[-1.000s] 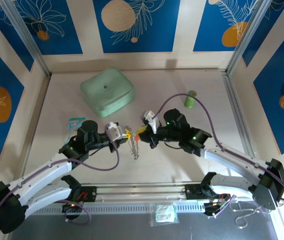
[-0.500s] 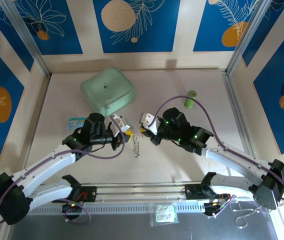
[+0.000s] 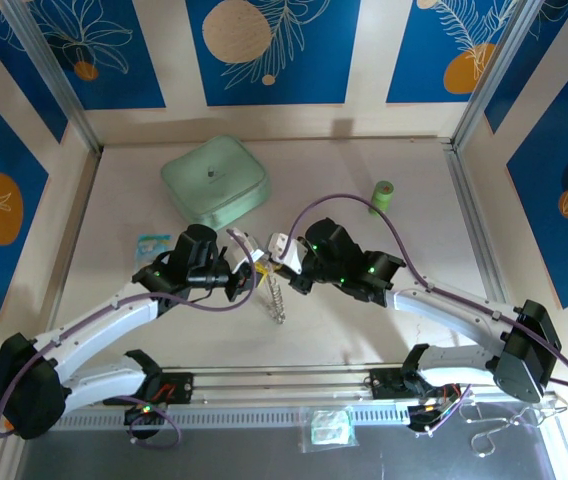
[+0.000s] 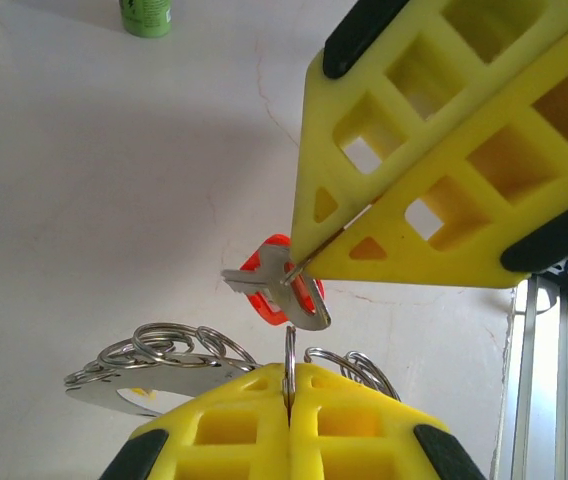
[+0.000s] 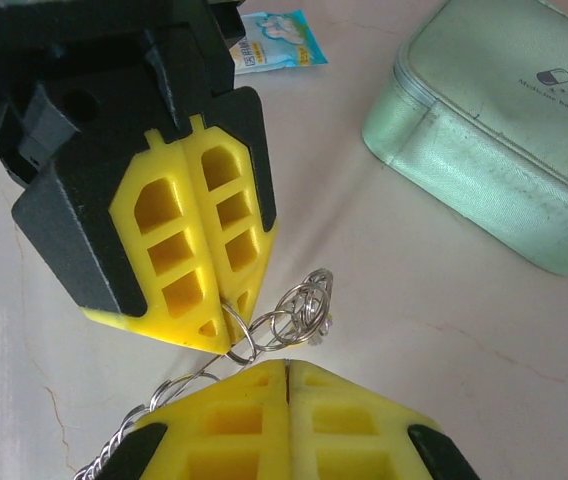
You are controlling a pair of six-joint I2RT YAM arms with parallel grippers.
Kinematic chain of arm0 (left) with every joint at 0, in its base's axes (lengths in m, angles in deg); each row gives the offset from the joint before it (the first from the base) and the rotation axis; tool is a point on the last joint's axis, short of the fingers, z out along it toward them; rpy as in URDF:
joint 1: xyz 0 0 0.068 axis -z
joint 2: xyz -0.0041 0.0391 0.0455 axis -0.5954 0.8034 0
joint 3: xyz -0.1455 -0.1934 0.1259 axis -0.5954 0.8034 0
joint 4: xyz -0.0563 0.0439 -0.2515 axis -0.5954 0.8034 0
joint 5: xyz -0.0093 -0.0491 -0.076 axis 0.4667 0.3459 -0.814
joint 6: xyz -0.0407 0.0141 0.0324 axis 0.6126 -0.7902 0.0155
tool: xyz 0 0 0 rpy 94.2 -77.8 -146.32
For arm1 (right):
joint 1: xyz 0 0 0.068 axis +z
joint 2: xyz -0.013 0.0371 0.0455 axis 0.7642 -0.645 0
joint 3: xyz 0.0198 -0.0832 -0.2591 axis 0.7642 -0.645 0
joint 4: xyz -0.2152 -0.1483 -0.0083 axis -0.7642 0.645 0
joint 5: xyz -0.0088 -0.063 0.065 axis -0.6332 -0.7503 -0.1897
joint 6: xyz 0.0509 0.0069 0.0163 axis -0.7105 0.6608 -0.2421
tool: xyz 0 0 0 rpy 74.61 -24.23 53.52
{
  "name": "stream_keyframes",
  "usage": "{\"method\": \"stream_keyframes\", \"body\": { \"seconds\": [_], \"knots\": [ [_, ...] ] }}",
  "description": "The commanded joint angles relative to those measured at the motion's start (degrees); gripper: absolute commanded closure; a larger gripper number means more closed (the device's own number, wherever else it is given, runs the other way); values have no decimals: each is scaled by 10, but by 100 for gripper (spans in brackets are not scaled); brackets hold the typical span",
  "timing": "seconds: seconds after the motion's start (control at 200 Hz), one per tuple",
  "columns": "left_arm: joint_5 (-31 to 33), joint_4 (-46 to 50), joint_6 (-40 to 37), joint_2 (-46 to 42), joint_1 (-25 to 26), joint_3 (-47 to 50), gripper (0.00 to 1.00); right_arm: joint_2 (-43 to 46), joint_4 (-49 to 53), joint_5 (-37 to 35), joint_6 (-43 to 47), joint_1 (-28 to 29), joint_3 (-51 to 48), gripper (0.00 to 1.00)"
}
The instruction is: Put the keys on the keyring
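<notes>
Two hands tip to tip, left hand (image 4: 289,385) pinching silvery linked keyring (image 4: 164,352), right hand (image 4: 306,262) pinching red-headed key (image 4: 276,292).

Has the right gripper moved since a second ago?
Yes: the right gripper has moved slightly, mostly downward.

White arms (image 3: 104,322), black joints (image 3: 196,250), purple cables (image 3: 349,196), yellow claw fingers (image 4: 434,180).

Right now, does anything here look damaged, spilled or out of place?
The table has thin hairline cracks across its pale top, clear in both wrist views. Nothing is spilled or tipped.
</notes>
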Motion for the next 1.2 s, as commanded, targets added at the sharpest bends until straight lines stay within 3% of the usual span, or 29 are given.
{"method": "stream_keyframes", "body": {
  "seconds": [0.0,0.26,0.46,0.71,1.19],
  "knots": [
    [-7,-12,10,-1,3,-15,100,4,-16,11,-12,-1,-10,100],
    [-19,-24,13,-3,3,-13,100,8,-40,17,-21,-3,-30,100],
    [-29,-32,17,-5,3,-10,100,49,-81,65,-29,-26,-69,100],
    [-40,-44,23,0,2,-8,100,49,-82,43,-35,-25,-65,100],
    [-43,-56,27,2,2,0,100,46,-100,76,-39,-18,-76,100]
  ]
}}
